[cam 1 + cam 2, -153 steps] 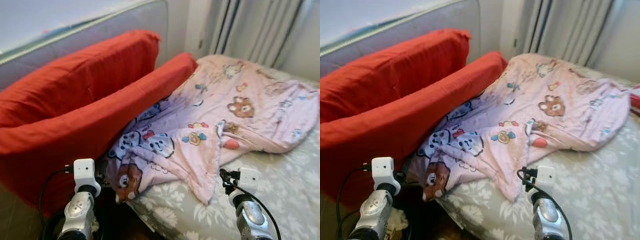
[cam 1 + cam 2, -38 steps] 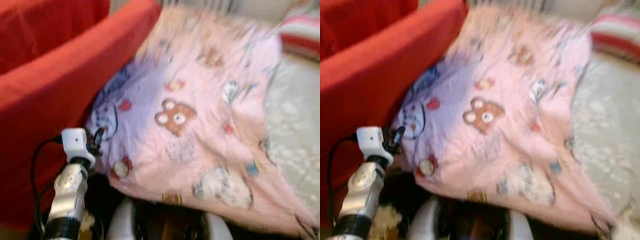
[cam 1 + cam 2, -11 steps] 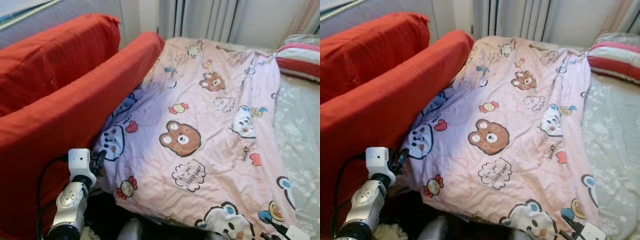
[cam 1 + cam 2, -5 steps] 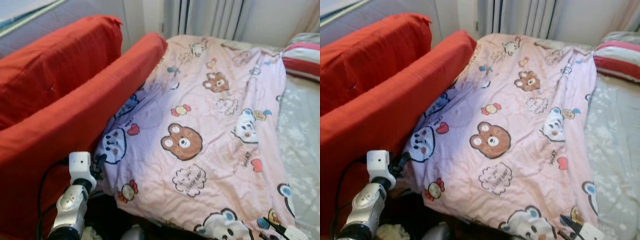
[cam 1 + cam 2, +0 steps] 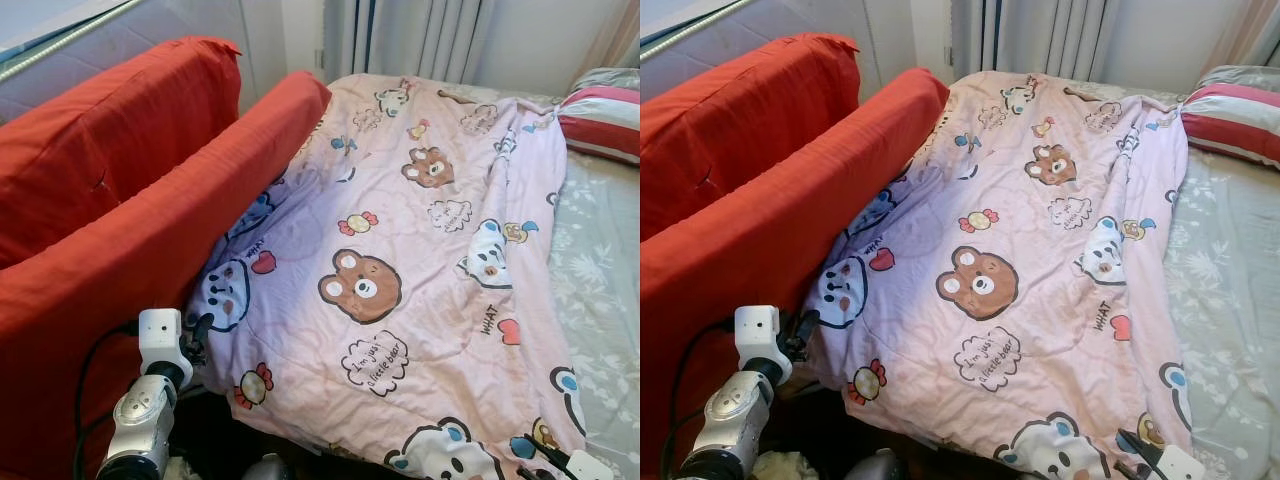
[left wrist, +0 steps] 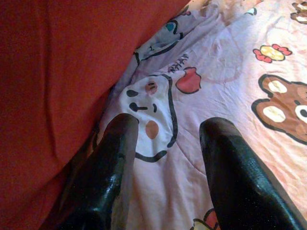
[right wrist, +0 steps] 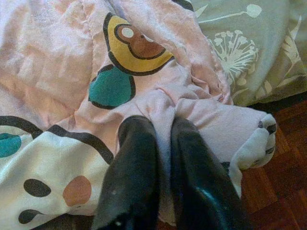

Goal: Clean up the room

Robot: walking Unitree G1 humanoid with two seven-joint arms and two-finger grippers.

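Observation:
A pink blanket (image 5: 400, 250) printed with cartoon bears lies spread flat along the bed, its left edge against a red cushion. My left gripper (image 6: 168, 129) is open, its fingers hovering just over the blanket's near left edge beside a panda print; in the left eye view it sits low at the left (image 5: 200, 330). My right gripper (image 7: 163, 124) is shut on a fold at the blanket's near right corner, which hangs over the bed edge, low at the right (image 5: 1130, 445).
Two long red cushions (image 5: 110, 130) stand on edge along the bed's left side. A grey floral sheet (image 5: 605, 280) shows to the right of the blanket, with a striped pillow (image 5: 600, 105) at the far right. Curtains (image 5: 420, 35) hang behind. Wooden floor (image 7: 283, 163) lies below the bed edge.
The blanket, bunched in a heap 14 seconds ago, now lies spread out flat. Over the last second the view has only shifted slightly and both grippers stay at the blanket's near corners.

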